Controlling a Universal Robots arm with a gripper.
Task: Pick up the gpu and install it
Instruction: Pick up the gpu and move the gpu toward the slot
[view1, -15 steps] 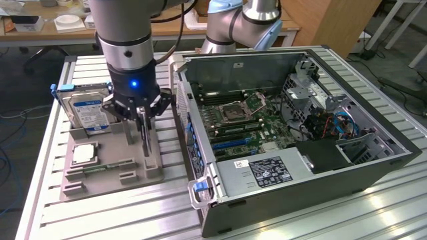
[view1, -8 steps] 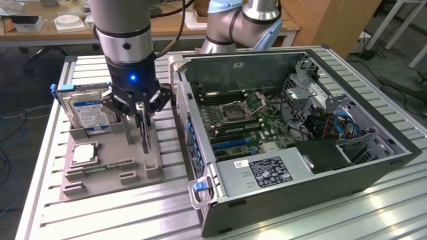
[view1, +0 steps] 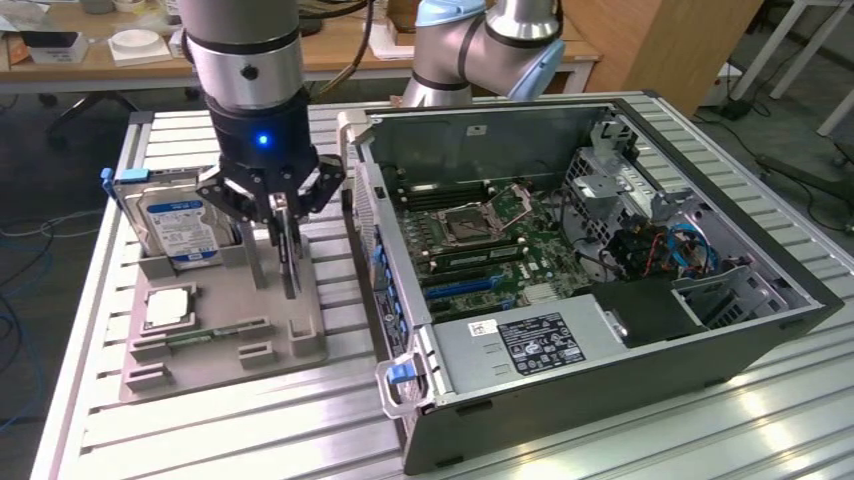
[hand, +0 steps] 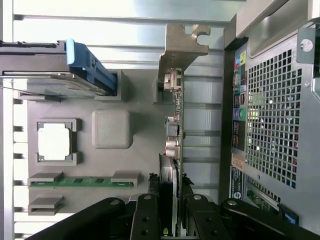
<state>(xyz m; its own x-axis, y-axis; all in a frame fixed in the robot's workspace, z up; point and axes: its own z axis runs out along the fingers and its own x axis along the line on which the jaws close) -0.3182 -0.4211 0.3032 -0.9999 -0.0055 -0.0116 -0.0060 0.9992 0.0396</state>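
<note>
The gripper (view1: 279, 208) pinches the gpu (view1: 288, 265), upright beneath it in a grey tray (view1: 287, 345) on the slatted metal table (view1: 641, 440); a wooden desk (view1: 80, 72) stands beyond.

Location type: robotics laboratory or test workshop.

Indicators:
- The worktop (view1: 747, 420) is built from ribbed silver aluminium profile.
- A grey-and-silver industrial robot arm (view1: 247, 50) with a black claw (view1: 282, 225) stands over it. A second arm with pale blue joint caps (view1: 467, 40) is behind.
- An open black desktop computer case (view1: 601, 400) lies on its side with the green motherboard (view1: 494, 240) exposed.
- A grey plastic fixture tray (view1: 234, 330) holds loose computer parts in shaped recesses.
- In the background are light wooden desks (view1: 334, 50) carrying clutter, and cables (view1: 798, 165) trail across the floor.
</note>
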